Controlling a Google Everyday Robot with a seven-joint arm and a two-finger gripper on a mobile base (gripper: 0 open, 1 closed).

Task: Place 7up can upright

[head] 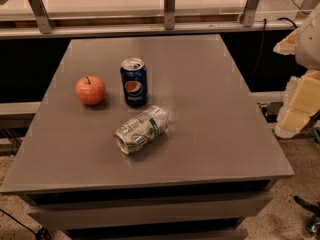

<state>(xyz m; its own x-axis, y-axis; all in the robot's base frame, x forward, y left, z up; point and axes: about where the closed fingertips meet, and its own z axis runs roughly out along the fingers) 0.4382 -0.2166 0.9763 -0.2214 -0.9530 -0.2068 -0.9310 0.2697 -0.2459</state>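
The 7up can (141, 129), silvery-white with green markings, lies on its side near the middle of the grey table (215, 109). Its top end points toward the front left. A dark blue Pepsi can (134, 82) stands upright just behind it. My gripper is partly out of view. Only pale, blocky parts of it show at the right edge, off the table and well to the right of the 7up can.
A red-orange apple (90, 90) sits left of the Pepsi can. A rail with metal brackets (170, 6) runs behind the table's far edge. A cable (261, 39) hangs at the back right. Bare floor lies to the right of the table.
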